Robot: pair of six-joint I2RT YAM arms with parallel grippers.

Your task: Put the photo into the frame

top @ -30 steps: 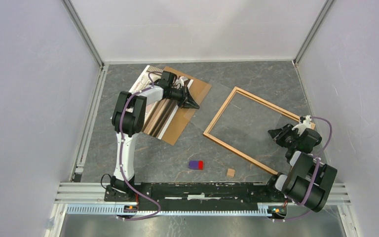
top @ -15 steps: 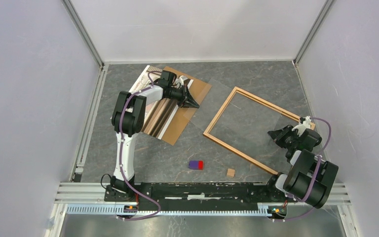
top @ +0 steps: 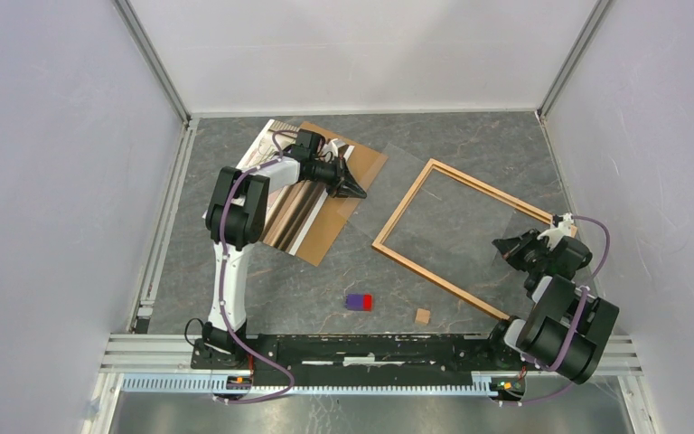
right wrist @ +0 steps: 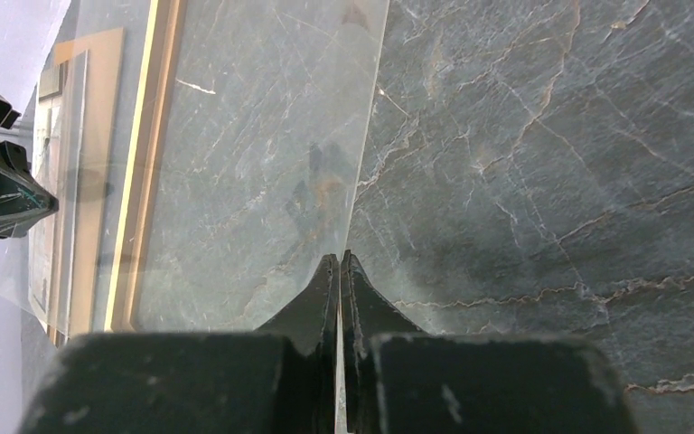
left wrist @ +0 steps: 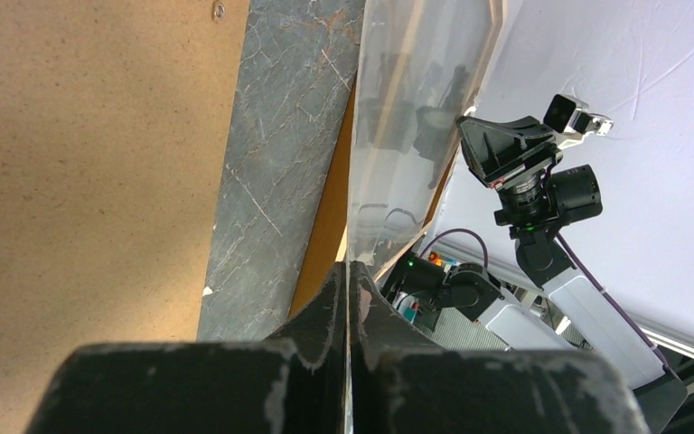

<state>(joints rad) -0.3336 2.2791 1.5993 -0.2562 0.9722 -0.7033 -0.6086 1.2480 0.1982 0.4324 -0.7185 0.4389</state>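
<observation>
Pinched shut, my right fingers [right wrist: 330, 282] hold one edge of the clear transparent plastic sheet [right wrist: 253, 145] above the near right end of the thin light orange-brown wooden frame [top: 403, 202]. My left fingers [left wrist: 336, 291] clamp the opposite edge past the frame's left rail. I judge both ends should travel level and together, or the sheet will bow. Left of the frame, just beside my left fingers, the glossy window photo [top: 289, 217] lies on the plain brown backing board [top: 330, 231].

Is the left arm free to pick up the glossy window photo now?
Probably not yet: the left gripper is shut on the clear transparent sheet, though the photo lies right beneath that arm.
</observation>
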